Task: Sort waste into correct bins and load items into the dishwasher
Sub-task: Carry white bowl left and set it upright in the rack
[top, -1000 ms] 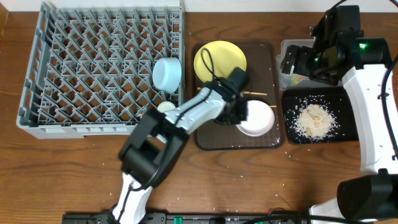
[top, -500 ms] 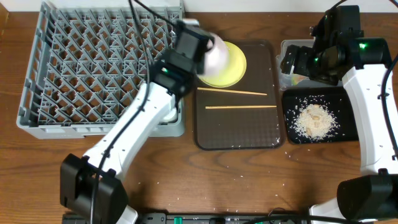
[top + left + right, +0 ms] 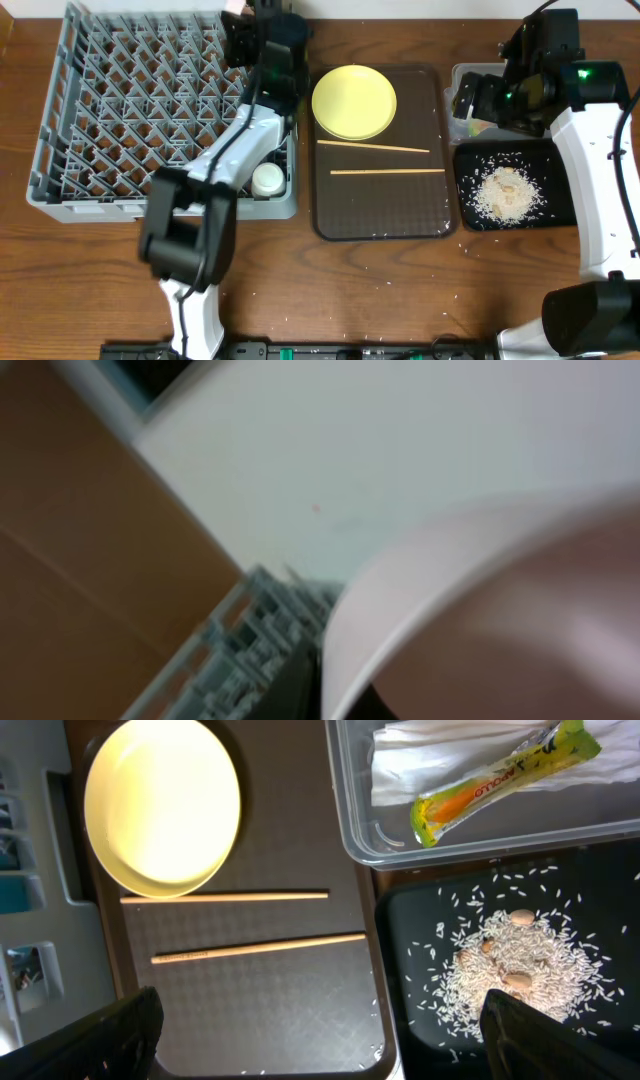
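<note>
We see the left pincer (image 3: 262,40) clamped on the white bowl (image 3: 500,600) above the grey dish rack (image 3: 120,130). The right pincer (image 3: 322,1035) gapes wide, holding nothing.

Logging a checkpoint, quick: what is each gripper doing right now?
Left gripper: closed on the white bowl.
Right gripper: open, holding nothing.

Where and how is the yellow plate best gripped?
Probably grip the yellow plate by its raised rim on the side facing the clear tub, from above, one finger inside, one outside. It lies flat; bare brown tray there leaves room; chopsticks crowd the near edge.
</note>
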